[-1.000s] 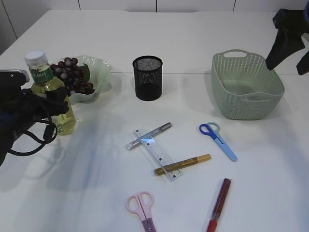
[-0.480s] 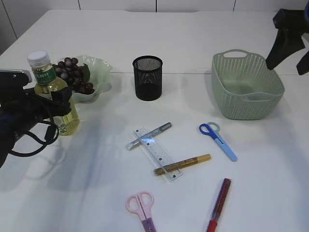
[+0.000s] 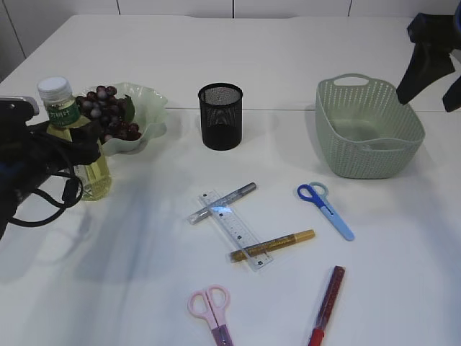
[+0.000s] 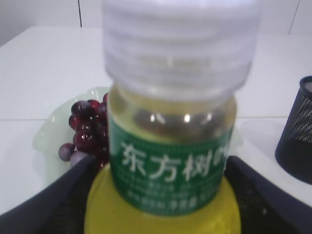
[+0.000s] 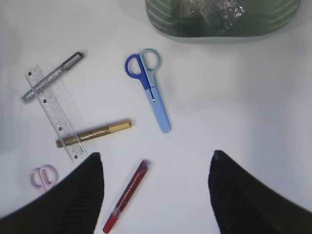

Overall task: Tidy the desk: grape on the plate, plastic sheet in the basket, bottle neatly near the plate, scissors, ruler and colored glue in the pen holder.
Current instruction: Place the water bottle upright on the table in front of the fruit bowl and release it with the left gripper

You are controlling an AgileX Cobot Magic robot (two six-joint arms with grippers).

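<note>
White desk, holder central. Done: grapes on plate left of holder; sheet in basket. Bottle beside plate, between spread left end effector. Right end effector spread, empty. Scissors, ruler, glue outstanding before holder.

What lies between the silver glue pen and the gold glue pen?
The clear ruler bridges them, passing over the silver pen and gold pen; see the exterior view.
</note>
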